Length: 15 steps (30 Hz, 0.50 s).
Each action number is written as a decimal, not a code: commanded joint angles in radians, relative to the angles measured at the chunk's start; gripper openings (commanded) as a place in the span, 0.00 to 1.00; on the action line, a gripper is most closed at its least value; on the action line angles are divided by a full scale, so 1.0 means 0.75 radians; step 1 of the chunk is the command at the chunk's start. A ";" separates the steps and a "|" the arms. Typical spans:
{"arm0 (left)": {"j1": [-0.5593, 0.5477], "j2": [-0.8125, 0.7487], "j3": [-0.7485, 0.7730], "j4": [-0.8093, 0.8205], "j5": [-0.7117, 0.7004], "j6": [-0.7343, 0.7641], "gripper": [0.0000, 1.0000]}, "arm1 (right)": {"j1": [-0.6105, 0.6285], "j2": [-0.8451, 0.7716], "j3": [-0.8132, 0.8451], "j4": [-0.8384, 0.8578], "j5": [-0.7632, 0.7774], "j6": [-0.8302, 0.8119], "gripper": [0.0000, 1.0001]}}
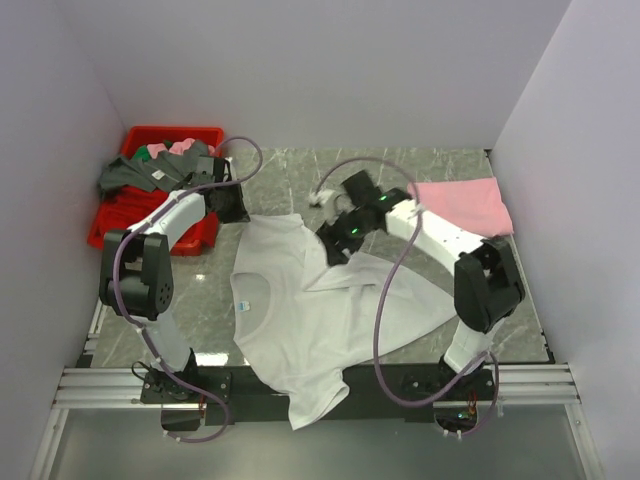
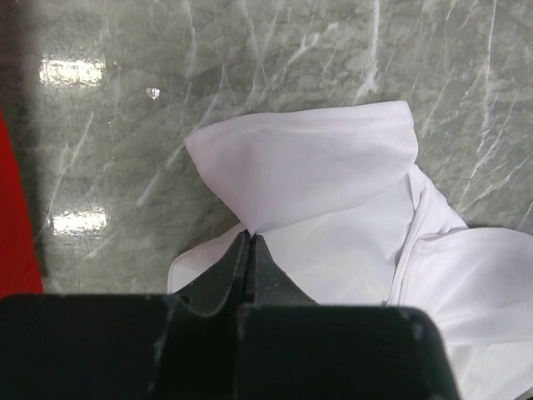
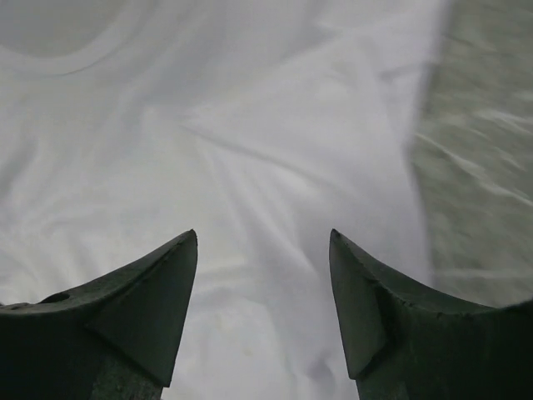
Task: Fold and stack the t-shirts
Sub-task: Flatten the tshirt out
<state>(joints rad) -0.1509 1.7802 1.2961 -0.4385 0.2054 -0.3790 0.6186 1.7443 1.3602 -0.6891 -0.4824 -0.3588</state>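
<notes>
While the white t-shirt [image 1: 300, 320] lies spread on the tabletop [image 1: 300, 175], collar leftward and body running right, the left claw [image 2: 250, 237] is pressed together, pinching its far sleeve. The right claw [image 3: 262, 237] hovers spread just above the body. Only the overhead view shows the pink t-shirt [image 1: 460, 205], folded far right.

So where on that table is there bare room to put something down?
Best is the far marble strip between the red bin and the pink t-shirt. A smaller patch lies between the left arm and the white t-shirt. The middle is crowded: the left hand and right hand are both at that shirt.
</notes>
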 commanded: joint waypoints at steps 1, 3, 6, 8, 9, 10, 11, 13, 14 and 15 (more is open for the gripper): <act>0.007 0.001 0.023 0.016 0.033 0.019 0.00 | -0.245 -0.054 0.105 -0.022 -0.044 -0.094 0.72; 0.009 0.001 0.019 0.020 0.037 0.019 0.01 | -0.295 0.010 0.191 -0.059 -0.093 -0.143 0.73; 0.009 -0.005 0.002 0.018 0.029 0.029 0.00 | -0.307 0.185 0.342 -0.271 -0.266 -0.360 0.73; 0.009 -0.009 -0.006 0.016 0.023 0.031 0.00 | -0.255 0.266 0.377 -0.380 -0.336 -0.546 0.75; 0.009 -0.009 -0.010 0.016 0.021 0.037 0.00 | -0.228 0.270 0.365 -0.378 -0.332 -0.627 0.75; 0.009 -0.011 -0.014 0.016 0.021 0.037 0.00 | -0.181 0.258 0.324 -0.321 -0.312 -0.656 0.75; 0.009 -0.013 -0.014 0.016 0.021 0.037 0.00 | -0.180 0.249 0.308 -0.288 -0.290 -0.687 0.75; 0.009 -0.015 -0.014 0.014 0.023 0.037 0.00 | -0.115 0.239 0.285 -0.225 -0.232 -0.822 0.75; 0.009 -0.017 -0.016 0.016 0.023 0.037 0.00 | -0.099 0.239 0.273 -0.208 -0.222 -0.877 0.76; 0.009 -0.021 -0.022 0.016 0.023 0.037 0.00 | -0.076 0.241 0.267 -0.194 -0.202 -1.003 0.76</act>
<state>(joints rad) -0.1490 1.7817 1.2953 -0.4377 0.2123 -0.3771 0.5232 1.9511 1.5616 -0.8539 -0.6353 -0.8677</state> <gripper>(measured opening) 0.012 0.755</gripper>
